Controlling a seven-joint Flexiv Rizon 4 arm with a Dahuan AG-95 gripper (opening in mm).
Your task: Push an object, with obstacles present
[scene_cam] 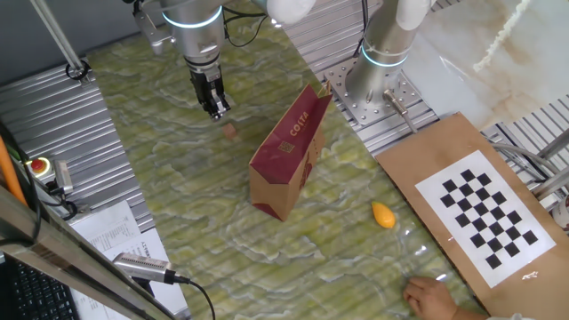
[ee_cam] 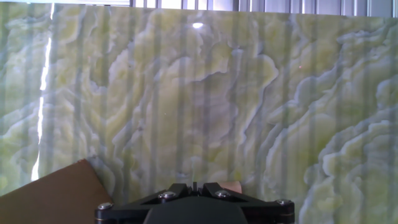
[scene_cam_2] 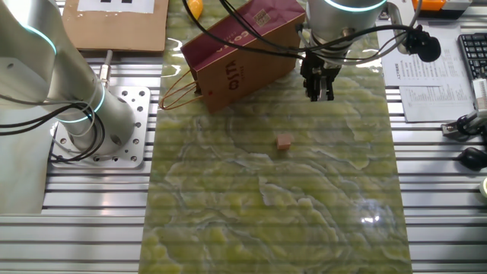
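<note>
One small pinkish-tan lump (scene_cam: 230, 131) lies on the green marbled mat (scene_cam: 178, 178), loose and on its own. In one fixed view the gripper (scene_cam: 216, 111) hangs well above the mat, and the lump sits close by at about five o'clock from its fingertips, apart from them and not touched. In the other fixed view the same lump (scene_cam_2: 284, 141) shows at about seven o'clock from the gripper (scene_cam_2: 319, 94), with bare mat (scene_cam_2: 304, 213) between the two. The fingers look drawn together with nothing between them, though the fingertips themselves are too small and dark to be sure of a gap. In the hand view the black base of the gripper (ee_cam: 194, 202) fills the middle of the lower edge, and a tan sliver of the lump (ee_cam: 233, 185) peeks out just beside it at about two o'clock. A brown Costa paper bag (scene_cam: 289, 156) with a maroon side lies on its side on the mat at about four o'clock from the lump in the first fixed view, near it but clear of it. An orange-yellow oval piece (scene_cam: 383, 214) rests well beyond the bag, near a brown board bearing a checkerboard (scene_cam: 484, 209).
</note>
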